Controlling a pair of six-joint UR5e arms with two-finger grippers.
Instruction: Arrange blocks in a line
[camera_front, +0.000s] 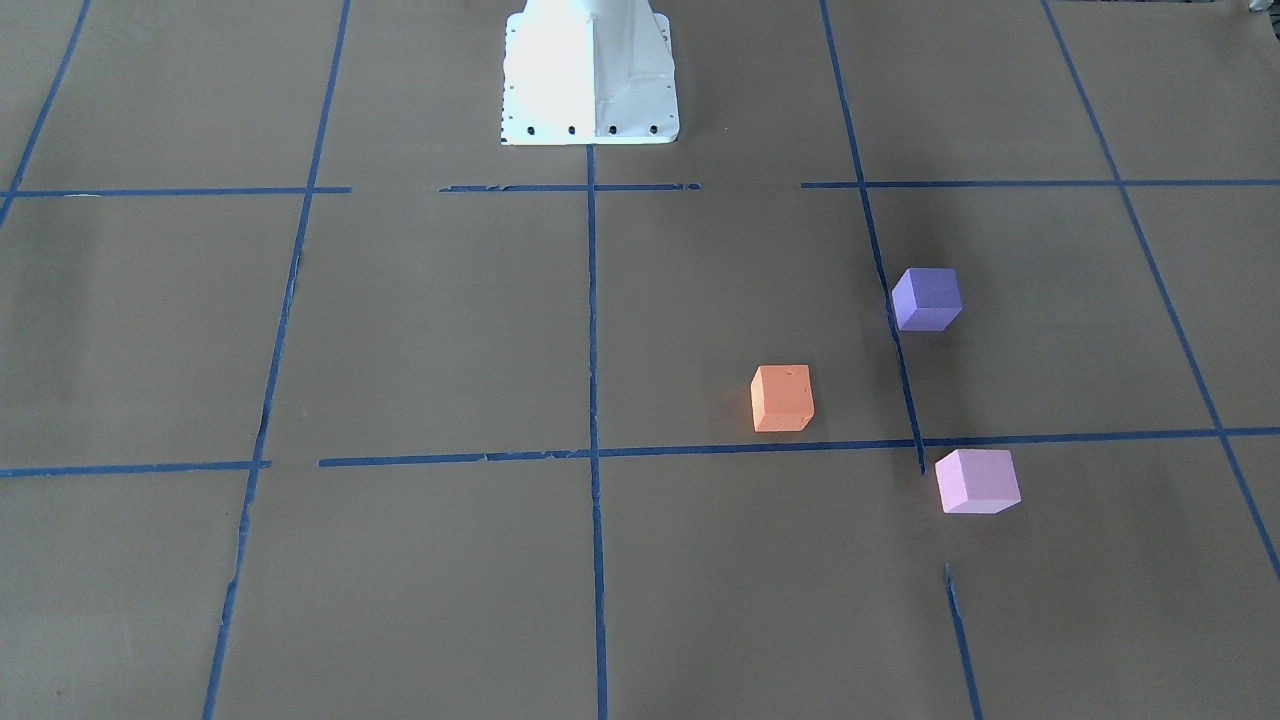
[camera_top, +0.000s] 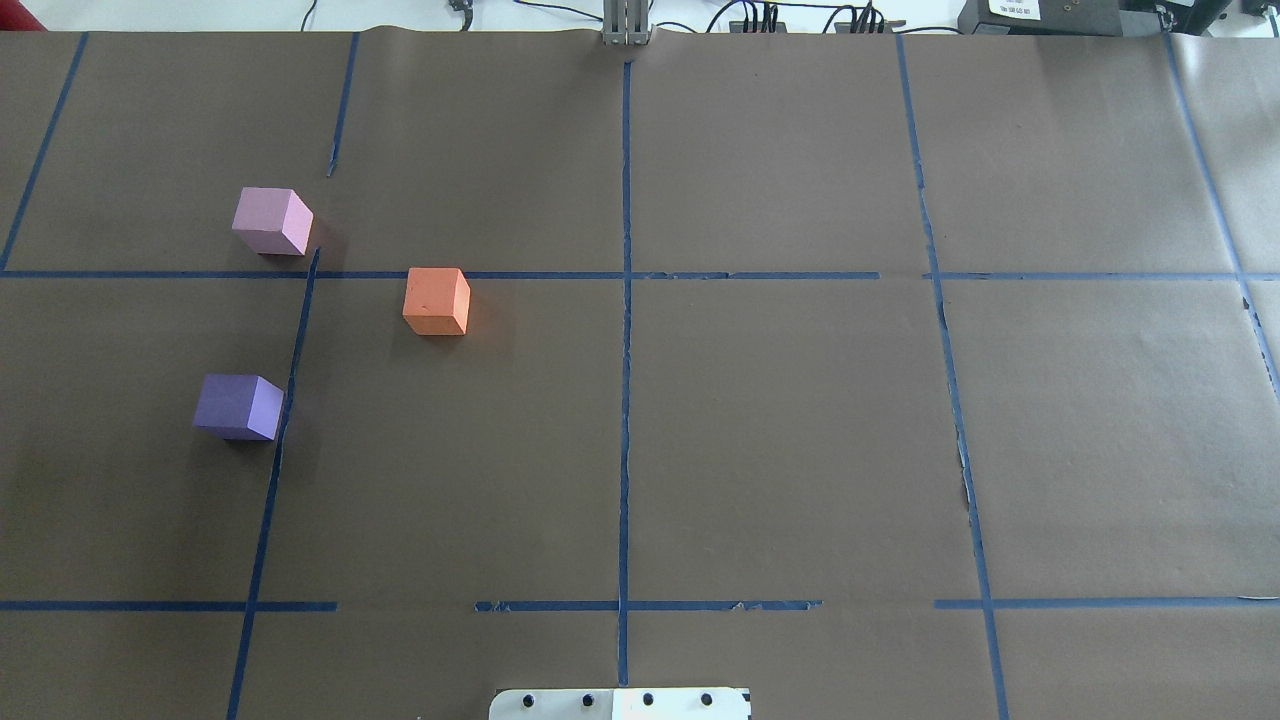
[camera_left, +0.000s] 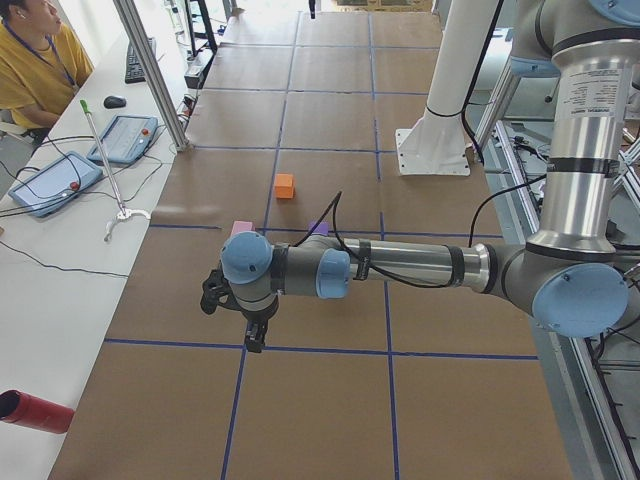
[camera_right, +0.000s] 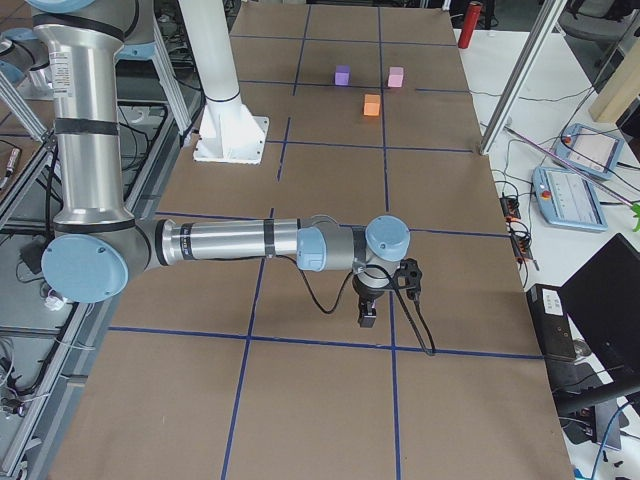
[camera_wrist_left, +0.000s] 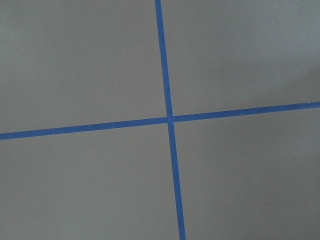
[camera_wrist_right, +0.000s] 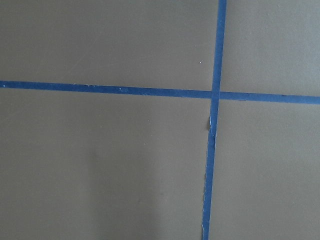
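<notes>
The orange block (camera_top: 437, 301), purple block (camera_top: 239, 407) and pink block (camera_top: 272, 221) sit apart in the overhead view's left half, forming a triangle. For the left gripper (camera_left: 254, 338) and right gripper (camera_right: 368, 316), I cannot tell if they are open or closed. An off-centre grasp could push a block aside.

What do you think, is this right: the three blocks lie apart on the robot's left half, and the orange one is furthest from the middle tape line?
Not quite. The orange block is nearest to the middle tape line, not furthest; the pink block and the purple block lie further out, as the overhead view shows. The rest holds.
</notes>
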